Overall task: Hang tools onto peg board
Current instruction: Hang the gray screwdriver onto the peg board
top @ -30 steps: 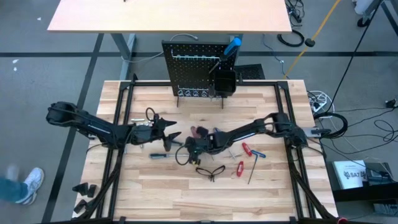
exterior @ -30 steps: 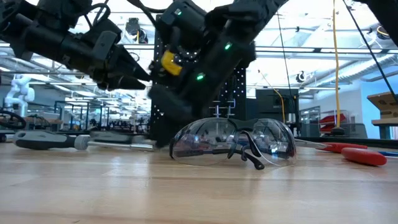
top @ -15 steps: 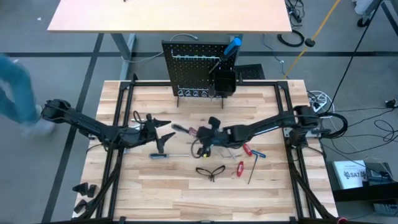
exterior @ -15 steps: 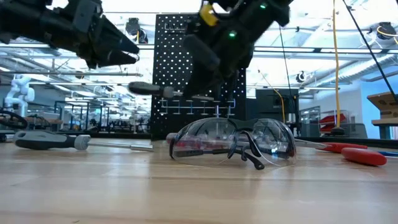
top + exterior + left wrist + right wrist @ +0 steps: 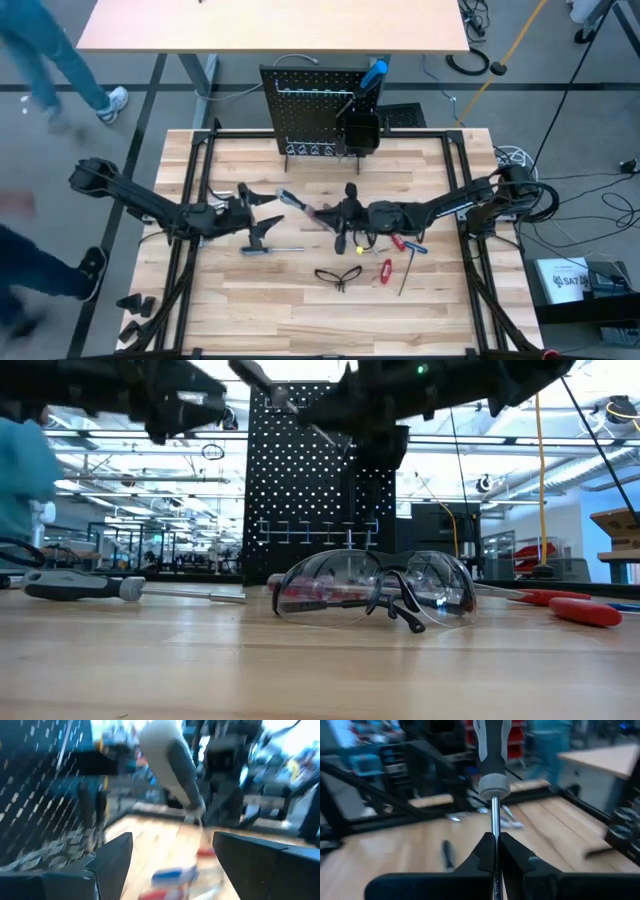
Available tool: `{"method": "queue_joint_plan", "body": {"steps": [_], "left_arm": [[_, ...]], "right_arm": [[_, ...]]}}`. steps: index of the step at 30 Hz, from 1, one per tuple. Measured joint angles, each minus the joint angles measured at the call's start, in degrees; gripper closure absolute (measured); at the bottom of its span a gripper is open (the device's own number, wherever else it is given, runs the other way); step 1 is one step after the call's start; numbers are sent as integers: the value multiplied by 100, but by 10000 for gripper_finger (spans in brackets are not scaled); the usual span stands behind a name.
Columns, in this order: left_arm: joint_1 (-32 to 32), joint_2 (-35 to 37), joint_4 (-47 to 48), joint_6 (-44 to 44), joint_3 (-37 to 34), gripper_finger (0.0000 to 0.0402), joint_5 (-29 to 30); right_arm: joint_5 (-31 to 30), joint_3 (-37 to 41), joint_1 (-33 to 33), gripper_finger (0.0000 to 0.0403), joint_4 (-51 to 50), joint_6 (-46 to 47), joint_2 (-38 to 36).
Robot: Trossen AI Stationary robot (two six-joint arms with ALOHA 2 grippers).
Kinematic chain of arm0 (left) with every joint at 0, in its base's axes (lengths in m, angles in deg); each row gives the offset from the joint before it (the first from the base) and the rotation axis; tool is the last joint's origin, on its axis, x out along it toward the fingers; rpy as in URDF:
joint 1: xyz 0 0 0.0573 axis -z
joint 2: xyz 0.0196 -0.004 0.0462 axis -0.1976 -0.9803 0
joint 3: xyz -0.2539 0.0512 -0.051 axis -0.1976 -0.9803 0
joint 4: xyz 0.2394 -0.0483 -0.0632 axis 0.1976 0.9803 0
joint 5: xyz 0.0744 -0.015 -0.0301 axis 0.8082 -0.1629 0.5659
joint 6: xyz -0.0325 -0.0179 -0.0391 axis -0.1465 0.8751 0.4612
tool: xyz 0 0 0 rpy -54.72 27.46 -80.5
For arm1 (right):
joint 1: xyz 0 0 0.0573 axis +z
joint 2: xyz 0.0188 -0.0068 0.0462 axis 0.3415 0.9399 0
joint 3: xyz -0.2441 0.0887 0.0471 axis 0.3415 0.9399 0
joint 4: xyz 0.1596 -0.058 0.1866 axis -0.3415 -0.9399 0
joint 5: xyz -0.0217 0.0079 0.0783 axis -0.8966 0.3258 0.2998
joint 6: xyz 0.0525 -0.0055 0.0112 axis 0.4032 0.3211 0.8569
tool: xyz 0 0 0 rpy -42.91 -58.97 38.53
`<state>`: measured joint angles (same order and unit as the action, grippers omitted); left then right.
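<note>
Grey-handled screwdriver (image 5: 492, 755), raised above the middle of the counter (image 5: 300, 310) in front of the peg board (image 5: 305, 110), its metal shaft pinched in the closed right tool (image 5: 494, 851). Left tool (image 5: 268, 218), spread wide and holding nothing, hovers just beside it. Glasses (image 5: 375, 588), a blue-handled screwdriver (image 5: 258, 250) and red-handled hex keys (image 5: 392, 255) lie on the counter nearby.
</note>
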<state>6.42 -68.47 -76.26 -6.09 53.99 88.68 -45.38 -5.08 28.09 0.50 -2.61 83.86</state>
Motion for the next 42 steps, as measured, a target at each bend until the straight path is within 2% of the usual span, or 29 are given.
{"method": "queue_joint_plan", "body": {"steps": [4,7,12,16,22,25,29,35,39,42], "left_arm": [[-223,-355,-1036,-74,15,118,-717],[-389,-580,-1292,-102,137,118,-1523],[-674,-944,-1312,-105,495,118,-1490],[-880,-1211,-1319,-8,827,118,-2148],[-921,-1534,-1320,-9,1116,126,-2356],[-917,-1576,-1282,-8,1118,152,-2376],[-922,-1578,-1262,-10,1118,205,-2389],[-921,-1578,-1290,-6,1115,319,-2312],[-919,-1578,-1272,-23,1113,321,-2315],[-917,-1578,-1181,-47,1113,321,-2171]], "right_arm": [[151,-58,20,399,325,-119,35],[165,-78,20,399,437,-202,35],[226,-80,22,399,459,-270,35],[292,-79,22,399,473,-306,35],[294,-81,24,399,483,-388,36],[302,-81,24,399,478,-408,35],[316,-81,24,399,481,-411,35],[342,-90,30,398,471,-457,35],[335,-90,29,395,442,-531,36],[254,-90,24,377,360,-533,28]]}}
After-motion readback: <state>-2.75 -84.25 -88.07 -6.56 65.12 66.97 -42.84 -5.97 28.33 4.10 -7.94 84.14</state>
